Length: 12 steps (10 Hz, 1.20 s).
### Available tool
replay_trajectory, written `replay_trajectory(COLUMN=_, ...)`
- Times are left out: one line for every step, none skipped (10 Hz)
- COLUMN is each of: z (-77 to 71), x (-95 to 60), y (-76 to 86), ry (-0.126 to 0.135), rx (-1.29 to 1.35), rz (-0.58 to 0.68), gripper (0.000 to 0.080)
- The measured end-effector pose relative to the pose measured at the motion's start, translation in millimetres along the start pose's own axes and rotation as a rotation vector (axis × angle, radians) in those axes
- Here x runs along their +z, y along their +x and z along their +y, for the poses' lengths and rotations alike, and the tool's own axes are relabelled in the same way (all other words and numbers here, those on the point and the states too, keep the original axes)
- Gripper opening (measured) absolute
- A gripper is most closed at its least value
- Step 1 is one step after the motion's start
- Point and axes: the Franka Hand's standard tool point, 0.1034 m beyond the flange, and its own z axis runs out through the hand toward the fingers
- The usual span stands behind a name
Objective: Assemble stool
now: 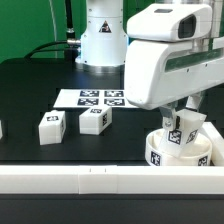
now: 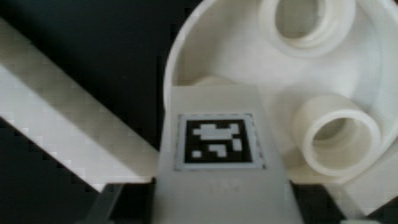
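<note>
The round white seat point(image 1: 160, 152) sits at the exterior view's right, against the front rail. My gripper point(image 1: 182, 122) is shut on a white blocky leg point(image 1: 180, 136) with a marker tag and holds it tilted over the seat. In the wrist view the leg point(image 2: 217, 140) lies between my dark fingers point(image 2: 125, 203), with my gripper point(image 2: 217, 198) closed on its sides. The seat point(image 2: 240, 60) lies beyond it, with two round sockets point(image 2: 338, 135) showing. Two loose legs point(image 1: 50, 128) point(image 1: 95, 120) stand on the table to the exterior view's left.
The marker board point(image 1: 100, 98) lies flat behind the loose legs. A long white rail point(image 1: 90, 180) runs along the front edge and shows in the wrist view point(image 2: 54, 110). Another white part shows at the far left edge point(image 1: 2, 128). The arm's base point(image 1: 100, 40) stands at the back.
</note>
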Motion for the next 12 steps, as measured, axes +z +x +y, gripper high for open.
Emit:
replay_trajectory(z=0.1, x=0.0, y=-0.1, ry=0.000, rx=0.027, rz=0.000, gripper=0.0340)
replay_trajectory(z=0.6, x=-0.1, y=0.2, ry=-0.001, rx=0.104, rz=0.005, gripper=0.0340)
replay_trajectory(z=1.7, x=0.5, y=0.7, ry=-0.007, rx=0.194, rz=0.038, gripper=0.0340)
replay_trajectory(z=2.2, x=0.9, y=2.2, ry=-0.024, rx=0.299, rz=0.082, gripper=0.0340)
replay_trajectory(z=3.5, x=1.1, y=3.4, ry=-0.035, rx=0.378, rz=0.115, gripper=0.0340)
replay_trajectory(z=4.0, x=1.2, y=4.2, ry=-0.035, rx=0.429, rz=0.136, gripper=0.0340)
replay_trajectory(z=2.7, x=1.4, y=4.9, ry=-0.026, rx=0.503, rz=0.137, gripper=0.0340)
replay_trajectory(z=1.8, x=1.6, y=5.4, ry=-0.018, rx=0.560, rz=0.139, gripper=0.0340)
replay_trajectory(z=1.3, x=1.0, y=5.8, ry=-0.009, rx=0.620, rz=0.141, gripper=0.0340)
replay_trajectory(z=1.0, x=-0.9, y=6.4, ry=0.006, rx=0.711, rz=0.143, gripper=0.0340)
replay_trajectory(z=0.1, x=-0.9, y=7.0, ry=0.013, rx=0.773, rz=0.147, gripper=0.0340)
replay_trajectory(z=-1.1, x=0.1, y=6.9, ry=0.021, rx=0.858, rz=0.156, gripper=0.0340)
